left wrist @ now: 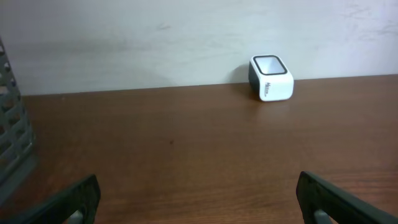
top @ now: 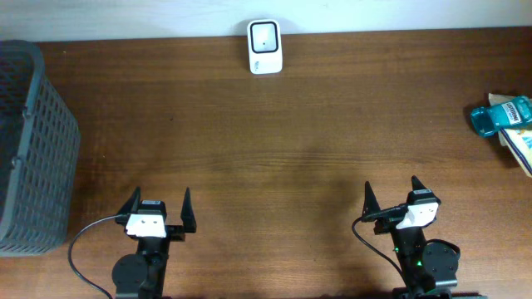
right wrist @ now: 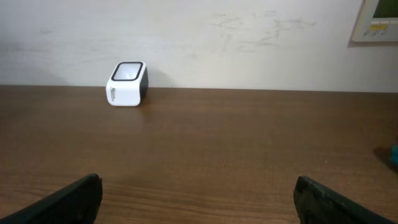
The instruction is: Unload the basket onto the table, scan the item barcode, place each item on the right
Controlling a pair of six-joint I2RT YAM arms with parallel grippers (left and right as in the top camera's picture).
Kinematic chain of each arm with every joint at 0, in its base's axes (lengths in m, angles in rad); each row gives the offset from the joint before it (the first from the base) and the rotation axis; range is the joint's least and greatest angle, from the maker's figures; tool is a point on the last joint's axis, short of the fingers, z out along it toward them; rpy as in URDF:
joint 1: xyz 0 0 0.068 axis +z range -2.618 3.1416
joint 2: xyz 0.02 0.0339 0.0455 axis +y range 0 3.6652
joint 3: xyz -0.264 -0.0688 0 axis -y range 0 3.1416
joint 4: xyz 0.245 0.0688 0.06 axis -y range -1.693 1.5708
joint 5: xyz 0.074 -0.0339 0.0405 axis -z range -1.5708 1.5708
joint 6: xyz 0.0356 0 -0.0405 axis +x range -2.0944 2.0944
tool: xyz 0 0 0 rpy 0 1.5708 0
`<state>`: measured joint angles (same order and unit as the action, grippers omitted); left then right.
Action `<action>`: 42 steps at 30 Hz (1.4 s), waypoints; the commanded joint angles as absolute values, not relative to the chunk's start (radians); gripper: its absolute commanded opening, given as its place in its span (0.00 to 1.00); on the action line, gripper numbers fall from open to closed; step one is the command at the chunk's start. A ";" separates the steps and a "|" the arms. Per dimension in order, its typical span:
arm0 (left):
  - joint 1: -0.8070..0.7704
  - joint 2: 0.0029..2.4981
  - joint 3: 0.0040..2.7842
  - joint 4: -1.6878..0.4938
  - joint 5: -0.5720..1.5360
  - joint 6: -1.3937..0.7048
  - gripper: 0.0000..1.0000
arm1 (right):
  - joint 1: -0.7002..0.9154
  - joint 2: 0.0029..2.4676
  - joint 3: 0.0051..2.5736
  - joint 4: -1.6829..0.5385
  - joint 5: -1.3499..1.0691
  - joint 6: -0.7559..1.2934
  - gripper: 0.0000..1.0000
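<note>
1. My left pincer (top: 159, 203) sits at the near edge of the desk (top: 274, 149), left of centre, with its jaws spread as wide as they go and nothing between them
2. My right pincer (top: 391, 189) is at the near edge too, right of centre, just as wide open and just as empty (its wrist view shows only brown wood between the two fingers (right wrist: 68, 199))
3. The white barcode scanner (top: 265, 46) stands at the far edge of the desk, near the middle, close against the pale wall (right wrist: 205, 37), and its dark-framed window faces upward
4. The item to scan, a teal bottle (top: 501, 115), lies on its side at the far right edge of the desk, well apart from both pincers and from the scanner
5. A flat packet (top: 519, 151) with blue and yellow print lies under or just beside the bottle; I cannot tell which, and the overhead view cuts it off
6. A grey basket (top: 33, 141) with slatted sides stands at the left edge of the desk, well apart from my left pincer
</note>
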<state>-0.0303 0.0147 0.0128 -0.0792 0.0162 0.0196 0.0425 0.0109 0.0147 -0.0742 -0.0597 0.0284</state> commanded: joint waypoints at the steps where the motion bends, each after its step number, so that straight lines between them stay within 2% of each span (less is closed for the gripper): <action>1: -0.021 0.004 0.008 -0.084 -0.043 -0.064 0.99 | 0.038 0.004 0.006 -0.075 -0.048 0.030 0.98; 42: -0.021 0.005 0.008 -0.081 -0.041 -0.029 0.99 | 0.038 0.004 0.006 -0.075 -0.047 0.030 0.98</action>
<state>-0.0257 0.0147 0.0128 -0.0799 -0.0277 -0.0376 0.0425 0.0109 0.0147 -0.0742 -0.0597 0.0288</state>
